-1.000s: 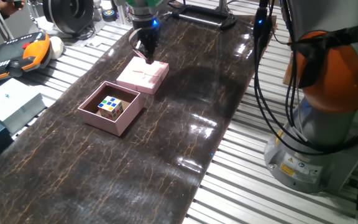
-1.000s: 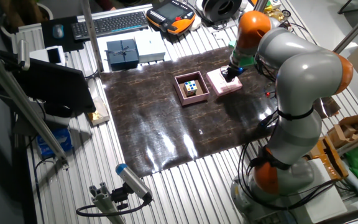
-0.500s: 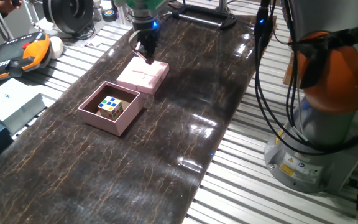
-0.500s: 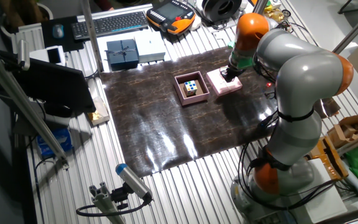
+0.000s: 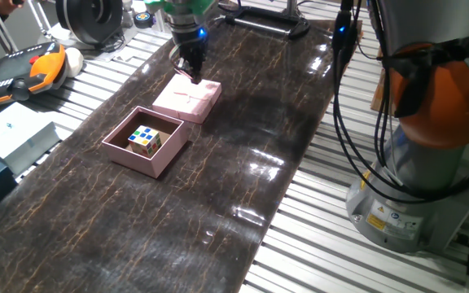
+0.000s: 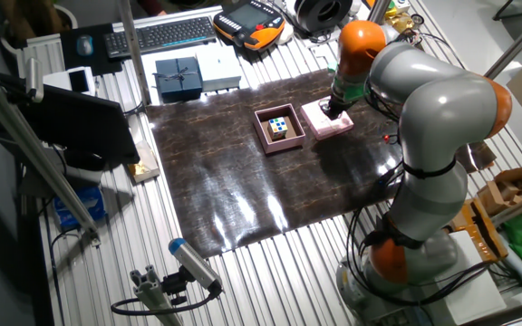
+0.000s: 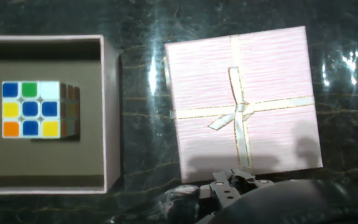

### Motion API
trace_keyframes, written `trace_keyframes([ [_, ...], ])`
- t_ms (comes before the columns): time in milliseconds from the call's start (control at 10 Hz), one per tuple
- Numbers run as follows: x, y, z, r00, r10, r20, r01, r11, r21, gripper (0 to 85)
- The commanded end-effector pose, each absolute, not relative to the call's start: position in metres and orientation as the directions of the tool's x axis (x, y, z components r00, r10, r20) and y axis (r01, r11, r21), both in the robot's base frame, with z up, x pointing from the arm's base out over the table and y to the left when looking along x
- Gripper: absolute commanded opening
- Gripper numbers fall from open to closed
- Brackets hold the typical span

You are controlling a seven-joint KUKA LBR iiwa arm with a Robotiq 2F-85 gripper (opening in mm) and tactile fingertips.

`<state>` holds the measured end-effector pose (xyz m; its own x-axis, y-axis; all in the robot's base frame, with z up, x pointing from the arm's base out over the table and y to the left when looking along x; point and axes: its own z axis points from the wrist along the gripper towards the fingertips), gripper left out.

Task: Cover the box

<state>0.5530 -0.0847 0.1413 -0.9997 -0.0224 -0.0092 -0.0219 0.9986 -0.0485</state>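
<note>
Box [image 5: 146,140] not covered yet, cube [image 7: 35,110] inside. Lid [image 7: 244,99] just beside box, on table. Gripper [image 5: 192,67] over lid; grip can't tell.

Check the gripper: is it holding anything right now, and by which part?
Cannot tell. The gripper is at the far edge of the pink lid, which lies flat beside the open box; no view shows the fingertips closed on it.

The arm [image 6: 433,109] reaches down, claw [image 5: 192,72] pointing downward.
</note>
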Motion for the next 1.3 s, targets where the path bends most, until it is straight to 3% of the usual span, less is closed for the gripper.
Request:
trace_keyframes([
  [0,0.553,-0.085,0.141,-1.0,-0.021,-0.009,-0.02,0.999,-0.038,0.7],
  [600,0.561,-0.089,0.136,-0.998,-0.046,-0.033,-0.045,0.999,-0.026,0.7],
  [1200,0.584,-0.1,0.123,-0.998,-0.035,-0.056,-0.033,0.998,-0.046,0.7],
])
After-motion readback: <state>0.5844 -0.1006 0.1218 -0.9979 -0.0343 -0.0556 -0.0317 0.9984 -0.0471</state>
